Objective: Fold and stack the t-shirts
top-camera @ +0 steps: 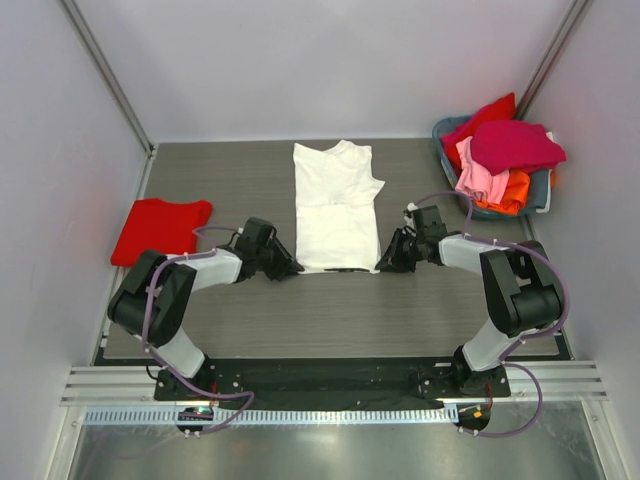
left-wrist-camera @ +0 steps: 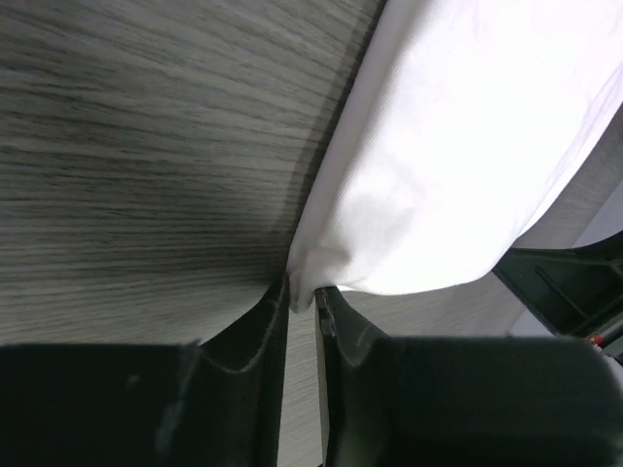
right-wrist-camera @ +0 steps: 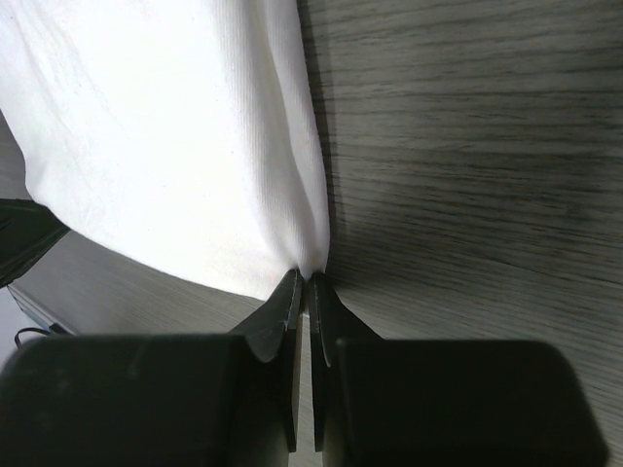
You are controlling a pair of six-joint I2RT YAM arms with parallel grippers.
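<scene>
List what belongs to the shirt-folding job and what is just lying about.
Job: white t-shirt, mid-table; folded red t-shirt, at the left; magenta, pink, orange and red shirts heaped in the basket.
Lying about: grey-blue basket itself.

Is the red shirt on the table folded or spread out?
Folded: the red t-shirt lies as a compact rectangle, no sleeves showing.

left arm black, white | right arm alike | cables purple
</scene>
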